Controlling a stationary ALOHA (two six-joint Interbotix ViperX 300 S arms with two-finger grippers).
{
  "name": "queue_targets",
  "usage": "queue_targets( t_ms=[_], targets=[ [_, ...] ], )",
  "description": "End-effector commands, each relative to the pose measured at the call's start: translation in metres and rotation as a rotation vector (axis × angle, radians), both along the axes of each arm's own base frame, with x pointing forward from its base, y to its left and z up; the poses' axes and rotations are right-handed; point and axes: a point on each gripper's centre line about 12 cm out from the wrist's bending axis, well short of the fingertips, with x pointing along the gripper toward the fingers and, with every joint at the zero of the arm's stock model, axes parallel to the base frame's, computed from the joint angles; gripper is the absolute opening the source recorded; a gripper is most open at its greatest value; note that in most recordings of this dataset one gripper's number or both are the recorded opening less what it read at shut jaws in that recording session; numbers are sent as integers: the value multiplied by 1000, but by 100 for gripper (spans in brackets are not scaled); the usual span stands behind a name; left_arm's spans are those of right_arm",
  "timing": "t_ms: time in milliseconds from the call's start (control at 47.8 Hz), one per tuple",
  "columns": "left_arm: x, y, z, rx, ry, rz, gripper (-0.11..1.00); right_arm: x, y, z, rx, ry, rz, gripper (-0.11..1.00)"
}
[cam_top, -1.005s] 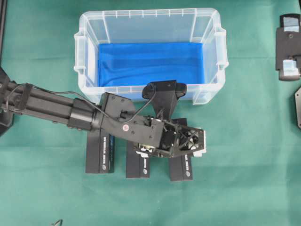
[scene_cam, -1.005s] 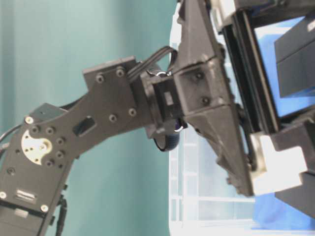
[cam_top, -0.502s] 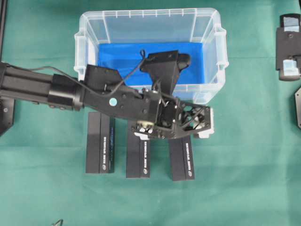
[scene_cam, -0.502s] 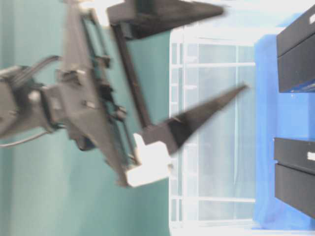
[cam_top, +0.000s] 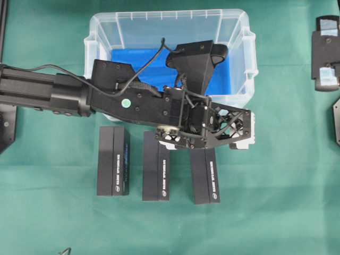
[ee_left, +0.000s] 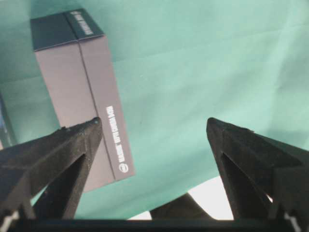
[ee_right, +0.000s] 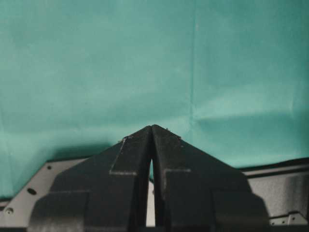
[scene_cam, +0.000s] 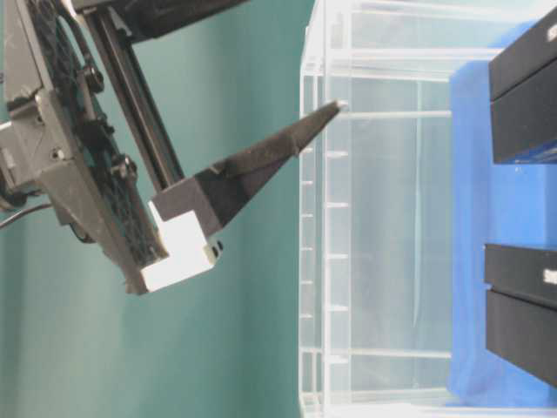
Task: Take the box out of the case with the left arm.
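Step in hand, by my read: release done, arm clear of the load; the left gripper (ee_left: 153, 126) hangs over the green cloth (cam_top: 276, 202) w/ jaws spread wide and nothing between them; in the left wrist view one fingertip (ee_left: 91, 126) sits over the edge of a black box (ee_left: 82, 92) lying flat below, the other over bare cloth. Three black boxes lie side by side on the cloth just in front of the case (cam_top: 170, 21): left box (cam_top: 112, 170), middle box (cam_top: 157, 175), right box (cam_top: 205, 178); none touching its neighbour, all outside the case, so the task's thing is on the table, not in the tub. Case itself: clear plastic, blue sheet (cam_top: 133, 61) on its bottom; overhead the arm (cam_top: 79, 95) and wrist camera cover part of the interior, and what shows of the floor is bare blue; no box seen inside, though the covered part can't be checked. Table-level view looks through the case wall (scene_cam: 374, 218) and shows dark boxes at its right edge; whether they're seen through the wall or reflected, can't tell. Right gripper (ee_right: 152, 128): jaws pressed together, parked over cloth at the far right, nothing held. Next move, if any box is left: swing back over the rim, drop in w/ jaws wide, pinch across the narrow sides; if not, retreat to rest.
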Motion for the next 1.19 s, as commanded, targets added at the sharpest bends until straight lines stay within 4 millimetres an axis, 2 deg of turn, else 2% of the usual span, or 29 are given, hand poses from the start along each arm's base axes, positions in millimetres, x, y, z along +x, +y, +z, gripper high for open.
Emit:
queue_targets(
  t_ms=[0, 209, 377, 565, 754, 1172],
  targets=[
    [-4, 1, 21, 1, -43, -2, 87, 1, 0, 4, -4, -15, 3, 3],
    [-10, -5, 27, -1, -48, -14, 87, 1, 0, 4, -4, -13, 3, 3],
    [-26, -9, 39, -3, -58, -24, 87, 1, 0, 3, -4, -13, 3, 3],
    [-57, -8, 46, -6, -37, -21, 87, 2, 0, 2, -4, -6, 1, 3],
    [-98, -7, 57, -13, -35, -18, 87, 2, 0, 1, -3, 0, 1, 3],
    [-189, -6, 46, -32, 10, -10, 87, -2, 0, -8, -3, 40, -2, 3]
  ],
)
